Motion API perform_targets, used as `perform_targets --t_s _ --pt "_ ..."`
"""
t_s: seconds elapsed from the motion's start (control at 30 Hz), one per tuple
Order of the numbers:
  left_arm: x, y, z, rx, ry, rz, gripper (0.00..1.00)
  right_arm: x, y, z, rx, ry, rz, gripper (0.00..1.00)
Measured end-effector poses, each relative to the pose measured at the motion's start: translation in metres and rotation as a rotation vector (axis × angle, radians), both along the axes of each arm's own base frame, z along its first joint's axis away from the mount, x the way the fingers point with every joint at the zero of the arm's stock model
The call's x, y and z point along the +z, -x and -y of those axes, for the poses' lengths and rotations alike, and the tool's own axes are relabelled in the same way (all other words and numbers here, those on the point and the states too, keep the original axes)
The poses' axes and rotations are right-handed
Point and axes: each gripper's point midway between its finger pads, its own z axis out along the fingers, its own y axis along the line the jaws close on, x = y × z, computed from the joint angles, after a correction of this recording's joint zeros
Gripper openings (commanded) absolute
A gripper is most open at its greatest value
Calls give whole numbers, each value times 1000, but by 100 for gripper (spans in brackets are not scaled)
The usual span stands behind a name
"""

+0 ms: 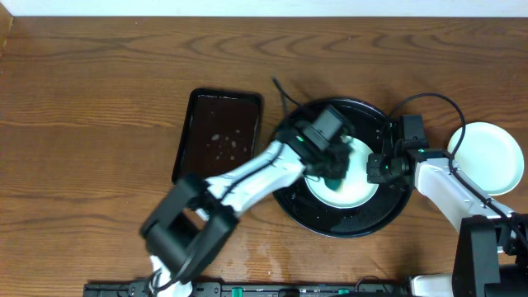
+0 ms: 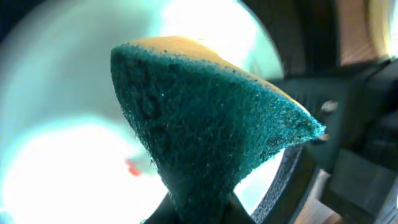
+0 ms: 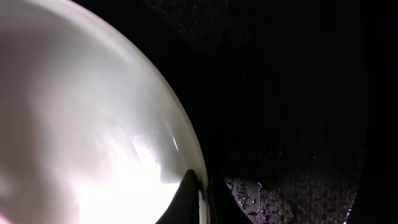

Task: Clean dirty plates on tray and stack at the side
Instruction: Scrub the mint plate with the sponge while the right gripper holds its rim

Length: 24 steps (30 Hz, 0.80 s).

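Pinching the green sponge (image 2: 211,124), our left end effector (image 1: 334,169) is holding it over the plate (image 1: 356,188) inside the round black tray (image 1: 346,224); our right end effector (image 1: 378,169) is clamping that plate's rim. We are advising short, firm strokes across the red smear (image 2: 132,167). A second plate (image 1: 492,157) is lying aside on the wooden worktop (image 1: 99,99).

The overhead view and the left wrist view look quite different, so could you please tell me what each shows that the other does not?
Only overhead: the rectangular black tray, a second plate on the table at the right, and the right gripper at the rim of the dirty plate. Only left wrist: a small red smear on that plate. Both: the left gripper holding the green sponge over the dirty plate in the round tray.
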Motion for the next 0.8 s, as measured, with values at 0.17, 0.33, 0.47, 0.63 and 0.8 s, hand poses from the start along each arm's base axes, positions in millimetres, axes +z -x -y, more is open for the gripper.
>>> perform_targets --t_s 0.17,0.33,0.47,0.63,0.8 --pt "-44 15 7 -3 -51 -84 8 0 0 -3 4 -16 -1 1" --pt "-50 13 -6 33 -112 -132 8 0 1 -4 6 -23 -5 1" --pt "-53 -5 -46 141 -241 -146 7 0 3 -6 9 -36 -14 1" --pt "-52 -29 -83 222 -361 -95 8 -1 7 -15 24 -82 -32 1" --pt "-52 -33 -83 199 -392 -35 8 -1 8 -19 30 -101 -36 1"
